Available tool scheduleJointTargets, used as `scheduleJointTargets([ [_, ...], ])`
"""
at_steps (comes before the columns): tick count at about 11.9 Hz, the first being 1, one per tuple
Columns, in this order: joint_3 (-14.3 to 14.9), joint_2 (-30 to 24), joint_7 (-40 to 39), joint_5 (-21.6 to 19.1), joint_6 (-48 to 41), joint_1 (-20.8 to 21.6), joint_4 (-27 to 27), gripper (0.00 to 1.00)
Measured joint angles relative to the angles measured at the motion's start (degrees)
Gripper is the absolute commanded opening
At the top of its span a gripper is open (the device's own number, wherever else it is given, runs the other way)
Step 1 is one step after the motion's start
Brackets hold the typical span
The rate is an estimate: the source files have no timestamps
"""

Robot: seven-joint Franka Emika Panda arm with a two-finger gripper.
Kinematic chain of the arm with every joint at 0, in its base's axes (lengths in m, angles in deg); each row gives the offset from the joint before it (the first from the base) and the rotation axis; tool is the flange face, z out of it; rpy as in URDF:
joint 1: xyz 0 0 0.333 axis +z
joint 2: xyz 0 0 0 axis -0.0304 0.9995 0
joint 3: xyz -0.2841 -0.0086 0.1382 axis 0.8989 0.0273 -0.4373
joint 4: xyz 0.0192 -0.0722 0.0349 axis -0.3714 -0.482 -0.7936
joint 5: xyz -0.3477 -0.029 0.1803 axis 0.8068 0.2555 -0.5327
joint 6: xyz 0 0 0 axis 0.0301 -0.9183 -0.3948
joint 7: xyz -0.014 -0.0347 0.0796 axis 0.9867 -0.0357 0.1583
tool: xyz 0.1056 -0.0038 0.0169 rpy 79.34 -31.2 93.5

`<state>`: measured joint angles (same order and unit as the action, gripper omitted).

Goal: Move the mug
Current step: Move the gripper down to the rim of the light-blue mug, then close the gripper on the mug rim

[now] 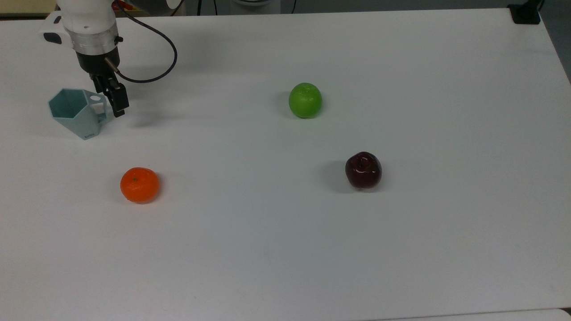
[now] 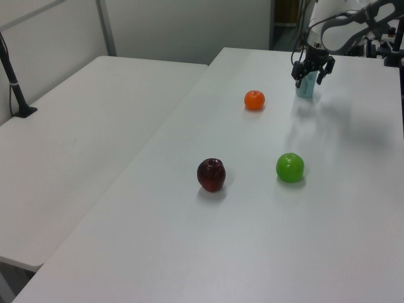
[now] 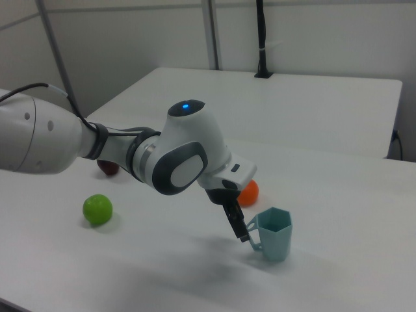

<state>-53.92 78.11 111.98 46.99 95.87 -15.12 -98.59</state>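
The pale blue-green faceted mug (image 1: 76, 113) with a hexagonal rim is seen standing upright on the white table (image 1: 312, 245), near the top view's left edge, and its flat handle with a round hole (image 1: 99, 103) is turned toward the top view's right. The black two-finger gripper (image 1: 112, 99) of the white robot arm is placed exactly at this handle: in the top view one dark finger (image 1: 119, 103) is seen just on the right of the handle, low and close to the table. In the left view the fingers are seen spread apart, with the mug (image 2: 307, 84) between and slightly below them, so the gripper is judged to be released and nothing is grasped yet. In the right view the finger (image 3: 236, 223) is touching or almost touching the handle of the mug (image 3: 273, 234); which of the two cannot be told. The mug body lies to the top view's left of the gripper, so the coming closing is judged to be across the thin handle, not around the wide body. Farther away, a round orange fruit (image 1: 139, 184) lies nearer to the camera, a round green apple (image 1: 305, 100) lies well apart toward the top view's right, and a dark red glossy apple (image 1: 363, 170) lies farthest.
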Motion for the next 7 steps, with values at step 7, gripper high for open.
scheduleJointTargets([
  [7,0.1,1.9,7.7,7.8,4.0,-0.9,-0.3,0.53],
])
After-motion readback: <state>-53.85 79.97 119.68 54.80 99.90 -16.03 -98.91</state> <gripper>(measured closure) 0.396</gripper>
